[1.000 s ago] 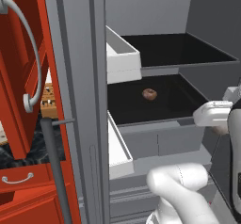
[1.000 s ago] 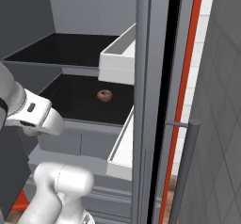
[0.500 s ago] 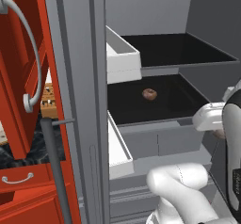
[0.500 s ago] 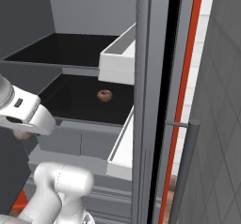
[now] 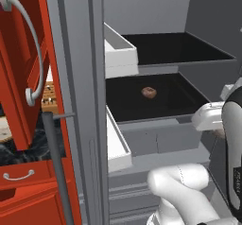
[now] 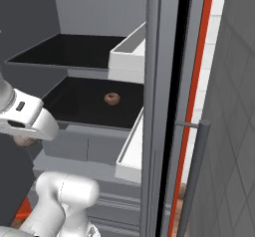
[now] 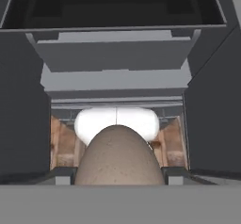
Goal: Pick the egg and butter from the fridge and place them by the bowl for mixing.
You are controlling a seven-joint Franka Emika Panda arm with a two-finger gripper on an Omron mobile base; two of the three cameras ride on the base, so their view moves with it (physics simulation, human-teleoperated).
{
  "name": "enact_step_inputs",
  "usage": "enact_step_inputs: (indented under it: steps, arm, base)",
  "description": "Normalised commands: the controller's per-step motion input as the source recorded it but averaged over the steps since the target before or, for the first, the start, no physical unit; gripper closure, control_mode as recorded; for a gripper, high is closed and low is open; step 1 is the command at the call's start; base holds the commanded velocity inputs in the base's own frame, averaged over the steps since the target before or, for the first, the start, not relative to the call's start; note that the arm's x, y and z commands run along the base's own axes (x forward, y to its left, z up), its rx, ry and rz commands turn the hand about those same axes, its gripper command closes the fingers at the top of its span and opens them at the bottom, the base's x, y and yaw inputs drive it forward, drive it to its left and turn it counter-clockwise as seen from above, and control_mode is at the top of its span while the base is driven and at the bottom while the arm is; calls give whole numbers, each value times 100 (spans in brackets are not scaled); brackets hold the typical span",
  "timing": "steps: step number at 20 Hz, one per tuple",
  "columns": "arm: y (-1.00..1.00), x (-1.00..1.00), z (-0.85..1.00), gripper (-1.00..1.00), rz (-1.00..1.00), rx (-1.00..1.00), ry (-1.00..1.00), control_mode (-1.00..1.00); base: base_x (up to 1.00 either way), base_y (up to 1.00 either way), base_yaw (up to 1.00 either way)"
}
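In the hand view a speckled tan egg (image 7: pixel 120 155) sits between my gripper's (image 7: pixel 120 175) two dark fingertips (image 7: pixel 63 174), which are shut on it. In the base views the white hand hangs in front of the open grey fridge (image 5: pixel 156 139), just below its middle dark shelf. A bit of the egg (image 6: pixel 23 141) peeks out under the hand. The gripper (image 5: pixel 215 127) is at the fridge's right side in the left base view. The butter is out of view.
A small brown rounded item (image 5: pixel 148 92) lies on the middle shelf (image 6: pixel 89 106). White door bins (image 5: pixel 118 143) jut out from the open door with its grey bar handle (image 6: pixel 191 181). Red cupboards (image 5: pixel 23 77) stand to the left.
The hand has drawn back a little from the shelf front and sunk slightly. It still holds the egg.
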Motion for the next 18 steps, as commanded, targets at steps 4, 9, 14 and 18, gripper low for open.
enact_step_inputs:
  steps: [4, 9, 14, 18]
  arm:
    - [0, 0, 0, 100, 0, 0, 0, 100]
    - [0, 0, 0, 100, 0, 0, 0, 100]
    - [0, 0, 0, 100, 0, 0, 0, 100]
    - [0, 0, 0, 100, 0, 0, 0, 100]
  base:
    - [-100, -14, 1]
    - [-100, -3, 1]
    - [-97, 19, 10]
    - [-20, 47, 47]
